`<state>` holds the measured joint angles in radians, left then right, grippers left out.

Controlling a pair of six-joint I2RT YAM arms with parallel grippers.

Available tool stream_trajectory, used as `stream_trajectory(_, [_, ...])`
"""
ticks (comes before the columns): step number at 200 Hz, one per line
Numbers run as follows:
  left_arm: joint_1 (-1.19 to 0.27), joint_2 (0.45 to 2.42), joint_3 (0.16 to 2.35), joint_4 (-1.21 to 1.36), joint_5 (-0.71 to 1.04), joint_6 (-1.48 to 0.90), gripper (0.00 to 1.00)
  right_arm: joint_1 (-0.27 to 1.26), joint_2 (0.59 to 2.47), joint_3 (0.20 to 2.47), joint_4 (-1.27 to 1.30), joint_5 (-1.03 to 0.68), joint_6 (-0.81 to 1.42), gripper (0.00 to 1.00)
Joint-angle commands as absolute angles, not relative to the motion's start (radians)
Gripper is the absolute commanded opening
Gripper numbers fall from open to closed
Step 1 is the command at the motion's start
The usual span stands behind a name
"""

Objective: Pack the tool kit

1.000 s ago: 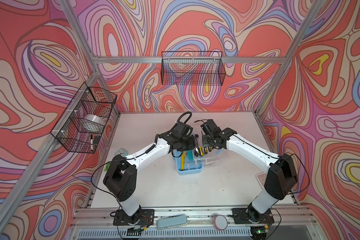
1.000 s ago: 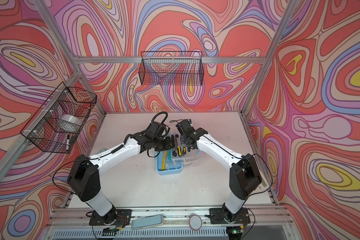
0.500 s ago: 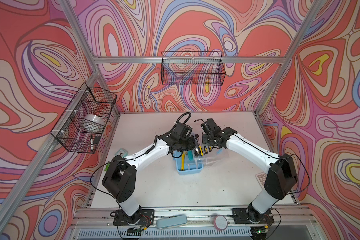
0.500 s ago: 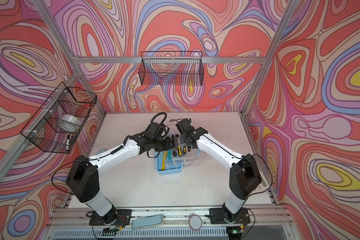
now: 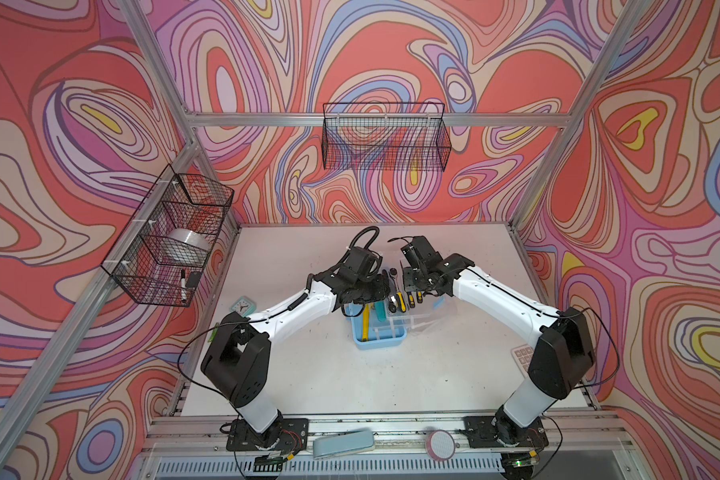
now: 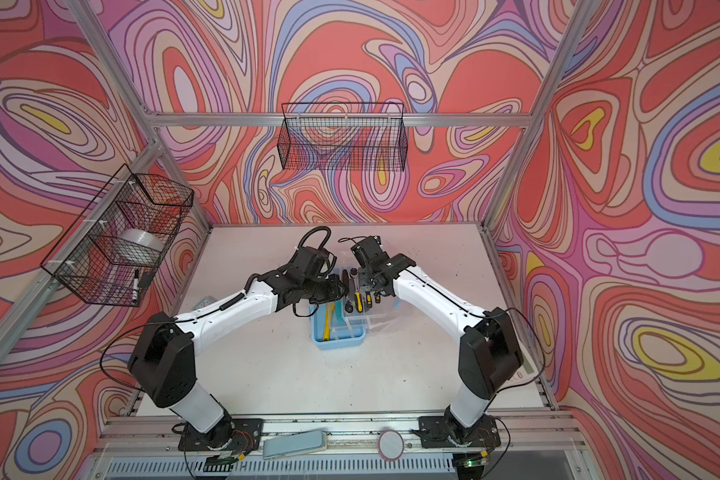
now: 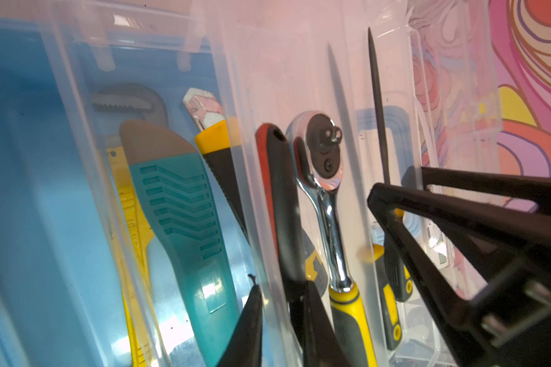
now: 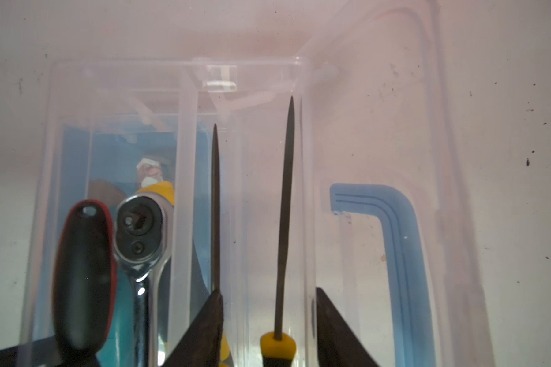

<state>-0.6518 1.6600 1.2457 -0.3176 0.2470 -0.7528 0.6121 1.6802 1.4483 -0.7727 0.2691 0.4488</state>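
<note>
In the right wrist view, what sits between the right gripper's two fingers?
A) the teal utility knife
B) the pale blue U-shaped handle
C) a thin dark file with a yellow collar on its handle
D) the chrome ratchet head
C: the thin dark file with its yellow collar stands in the gap between the fingers of the right gripper, which are spread apart and not touching it.

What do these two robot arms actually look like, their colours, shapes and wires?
Both arms have white tube-like links joined by chunky black joints, on black base plates. The left arm carries a coiled black cable and a looping one at the wrist; thin black wires trail along the right arm. Each gripper, such as the right gripper, ends in black wedge-shaped fingers.
</note>
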Motion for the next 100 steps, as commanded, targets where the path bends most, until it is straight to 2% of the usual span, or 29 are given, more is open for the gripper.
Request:
stream_trajectory(1, [-0.635,1.71,1.18,-0.45,0.176,-0.715,0.12,0.622,1.677,1.497,-0.749,0.224,0.441,0.54])
stream_trajectory(25, [-0.633,1.71,1.175,-0.448,0.176,-0.715,0.12,0.635,1.669,1.541,-0.751,0.201,0.424,0.66])
stream_trajectory(73, [-0.631,1.723,1.171,-0.446,0.178,-0.713,0.12,0.651,1.638,1.603,-0.779,0.238,0.402,0.68])
stream_trajectory(100, [-0.626,1.727,1.162,-0.445,0.175,-0.714,0.12,0.649,1.595,1.59,-0.804,0.322,0.372,0.74])
